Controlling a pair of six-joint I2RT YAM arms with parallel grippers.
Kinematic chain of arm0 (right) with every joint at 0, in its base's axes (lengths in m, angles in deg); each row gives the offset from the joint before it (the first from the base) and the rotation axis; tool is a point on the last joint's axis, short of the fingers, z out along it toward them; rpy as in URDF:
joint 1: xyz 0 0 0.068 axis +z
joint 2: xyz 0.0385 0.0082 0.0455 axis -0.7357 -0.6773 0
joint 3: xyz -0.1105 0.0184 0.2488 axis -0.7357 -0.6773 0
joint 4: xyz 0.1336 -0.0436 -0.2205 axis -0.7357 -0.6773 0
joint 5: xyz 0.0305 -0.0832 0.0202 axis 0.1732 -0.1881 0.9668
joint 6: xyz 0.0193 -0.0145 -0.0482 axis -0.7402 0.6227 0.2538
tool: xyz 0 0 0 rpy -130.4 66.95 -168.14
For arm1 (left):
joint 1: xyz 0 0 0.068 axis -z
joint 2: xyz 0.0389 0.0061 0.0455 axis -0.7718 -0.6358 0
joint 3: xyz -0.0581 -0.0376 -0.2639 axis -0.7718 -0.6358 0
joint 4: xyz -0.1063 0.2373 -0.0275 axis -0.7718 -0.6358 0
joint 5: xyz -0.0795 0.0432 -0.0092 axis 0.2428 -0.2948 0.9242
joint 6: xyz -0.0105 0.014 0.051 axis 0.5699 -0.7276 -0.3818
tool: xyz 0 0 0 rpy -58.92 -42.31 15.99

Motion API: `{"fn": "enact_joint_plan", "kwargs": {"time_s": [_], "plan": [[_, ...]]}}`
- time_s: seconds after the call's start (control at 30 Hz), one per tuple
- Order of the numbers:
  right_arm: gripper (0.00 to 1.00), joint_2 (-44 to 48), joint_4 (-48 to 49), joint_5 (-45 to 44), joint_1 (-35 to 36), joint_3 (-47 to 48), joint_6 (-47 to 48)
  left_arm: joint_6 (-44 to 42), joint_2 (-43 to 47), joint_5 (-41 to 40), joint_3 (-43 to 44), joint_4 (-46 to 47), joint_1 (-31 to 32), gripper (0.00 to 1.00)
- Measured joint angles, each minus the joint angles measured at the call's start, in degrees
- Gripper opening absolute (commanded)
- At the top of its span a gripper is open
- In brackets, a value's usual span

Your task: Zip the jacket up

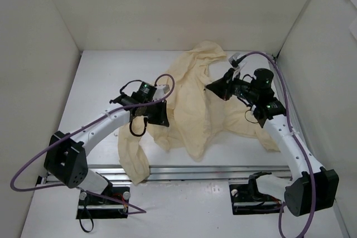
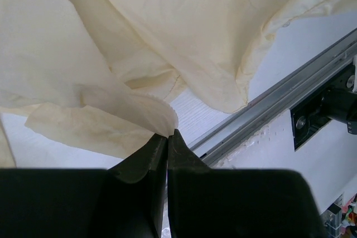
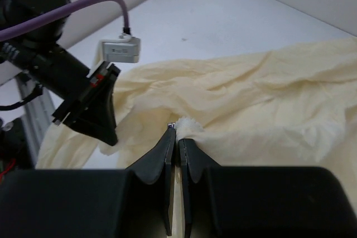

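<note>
The white table [image 1: 95, 82] holds the jacket [image 1: 192, 104], which lies in a crumpled heap at its middle between the two arms. One sleeve [image 1: 134, 157] trails toward the metal rail [image 1: 184, 170] at the near edge. The left claw [image 2: 168, 136] is at the heap's left edge, its jaws pressed together on the tip of a thin fold. The right claw [image 3: 177, 132] is just right of the heap's middle, clamped tight on a small whitish bunched bit of cloth; I cannot tell whether that is the zipper end.

Both grips are only fingertip pinches on slick, thin cloth, so any pull may let it slip free. The front edges are buried in the folds, and tugging now could drag the whole heap or catch the sleeve on the rail.
</note>
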Motion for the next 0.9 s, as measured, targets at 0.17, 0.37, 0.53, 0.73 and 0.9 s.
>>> {"fn": "enact_joint_plan", "kwargs": {"time_s": [0.17,0.37,0.53,0.73,0.9], "plan": [[0.00,-0.5,11.0,11.8,-2.4,-3.3,-8.8,0.2,3.0,0.2,-1.0,2.0,0.0,0.00],[0.00,-2.3,17.6,18.9,-3.3,-3.7,-15.5,0.2,6.4,0.2,-2.2,4.9,-0.4,0.00],[0.00,-2.4,20.4,22.4,-3.3,-3.7,-19.2,0.2,9.8,0.2,-2.3,8.0,-1.1,0.00],[0.00,-4.0,21.8,24.3,-3.6,-1.5,-21.8,0.2,15.3,0.2,-2.4,12.8,-2.3,0.00],[0.00,-5.8,18.8,23.6,-3.0,1.8,-22.2,0.2,18.1,1.2,-2.4,18.4,-3.9,0.00]]}}
